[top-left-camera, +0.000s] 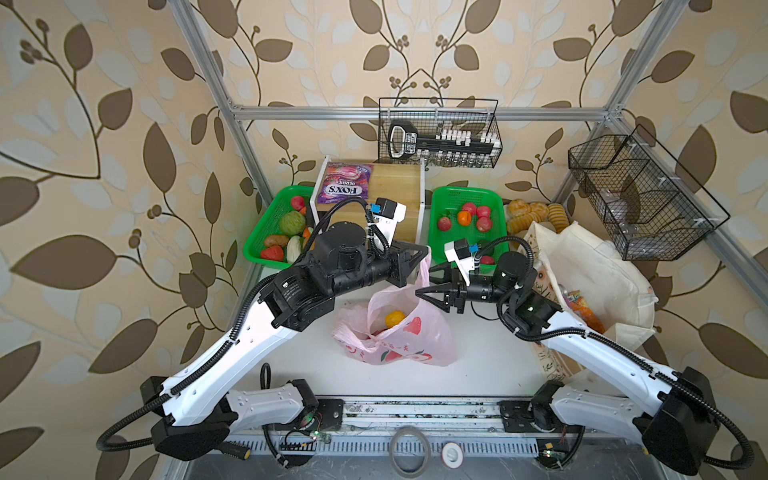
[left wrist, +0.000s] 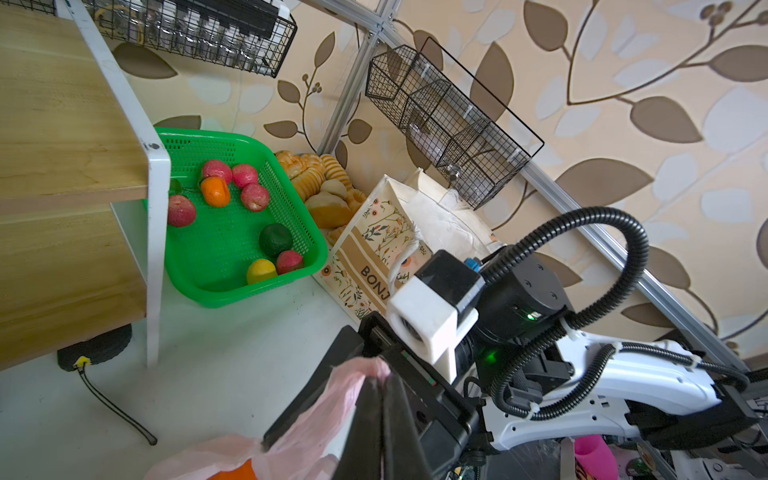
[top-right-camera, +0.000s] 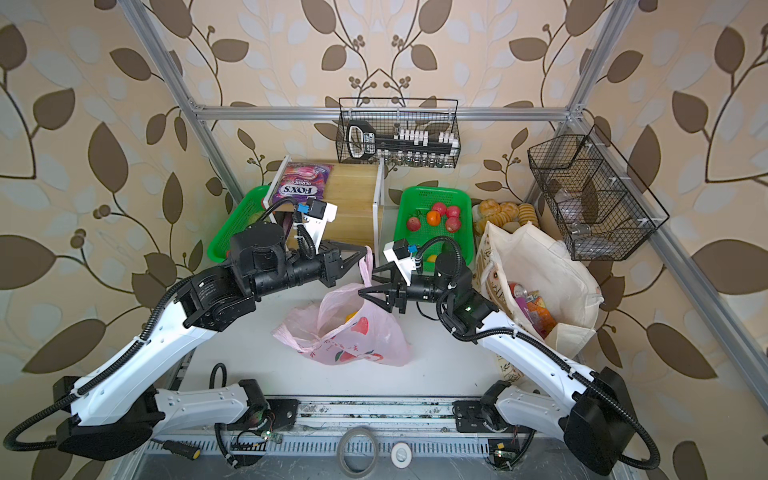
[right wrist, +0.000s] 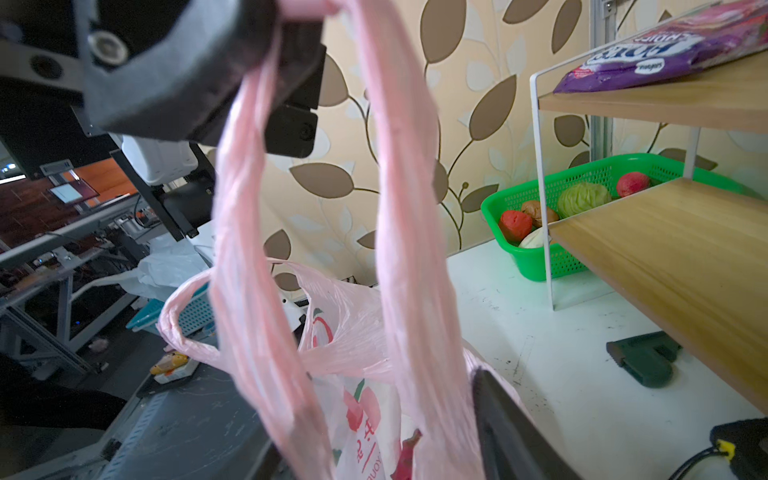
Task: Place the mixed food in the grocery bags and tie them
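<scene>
Robot arms meet above a white table (top-left-camera: 490, 365). The left arm (top-left-camera: 232, 345) reaches in from the near left with its elbow high and forearm level. The left gripper (top-left-camera: 420, 254) is clamped tight on one loop handle (top-left-camera: 424, 272) of the pink plastic bag (top-left-camera: 415, 345), holding it taut above the bag's mouth.

The right arm (top-left-camera: 582, 345) bends in from the near right, wrist pointing left. The right gripper (top-left-camera: 426, 282) has its jaws spread apart just beside that handle; whether it touches the plastic cannot be told.

The bag sits mid-table with an orange (top-left-camera: 395, 319) inside. At the right, the cream canvas tote (top-left-camera: 598, 270) stands open, holding a red can (top-right-camera: 517, 289) and an orange packet (top-right-camera: 540, 318).

Readable writing: "FOX'S BERRIES" on the purple packet (top-left-camera: 343, 185) lying on the far wooden shelf (top-left-camera: 395, 183), and "BONJ" on the tote's side, seen in the left wrist view only.

Only the right wrist view shows the held handle as two strands hanging from the left gripper, with the second handle (right wrist: 183, 316) slack below.
</scene>
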You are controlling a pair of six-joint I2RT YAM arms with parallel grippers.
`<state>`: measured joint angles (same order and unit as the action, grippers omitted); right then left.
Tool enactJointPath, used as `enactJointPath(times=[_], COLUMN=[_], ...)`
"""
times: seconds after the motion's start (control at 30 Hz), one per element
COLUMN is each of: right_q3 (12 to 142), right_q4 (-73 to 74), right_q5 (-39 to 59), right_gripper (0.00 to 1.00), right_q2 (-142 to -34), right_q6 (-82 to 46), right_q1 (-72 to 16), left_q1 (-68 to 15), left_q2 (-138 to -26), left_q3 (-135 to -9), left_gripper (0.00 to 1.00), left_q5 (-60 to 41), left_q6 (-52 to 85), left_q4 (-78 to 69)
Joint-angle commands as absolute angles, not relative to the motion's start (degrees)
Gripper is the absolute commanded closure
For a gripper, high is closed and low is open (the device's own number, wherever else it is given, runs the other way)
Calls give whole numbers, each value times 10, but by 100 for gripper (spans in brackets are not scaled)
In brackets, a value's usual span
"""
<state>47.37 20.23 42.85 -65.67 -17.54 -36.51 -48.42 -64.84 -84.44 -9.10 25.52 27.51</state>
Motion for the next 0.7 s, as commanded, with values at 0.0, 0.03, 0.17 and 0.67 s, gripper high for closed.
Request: enactJointPath(times=[0.0, 0.03, 0.17, 0.67], right_q3=[502, 506, 517, 494], right_q4=[214, 211, 205, 185], right_q5=[453, 460, 495, 425], right_gripper=[36, 35, 44, 98], right_q2=[-672, -677, -692, -664], right_q6=[-142, -139, -140, -199], right_q1=[-358, -355, -344, -333], left_q1=[-485, -484, -479, -455], left_q2=[-642, -642, -642, -638], left_q3=[-848, -848, -846, -859], left_gripper=[100, 100, 100, 49], left_q5=[-119, -121, -123, -98], left_q6=[254, 254, 253, 209], left_q4=[240, 241, 247, 314])
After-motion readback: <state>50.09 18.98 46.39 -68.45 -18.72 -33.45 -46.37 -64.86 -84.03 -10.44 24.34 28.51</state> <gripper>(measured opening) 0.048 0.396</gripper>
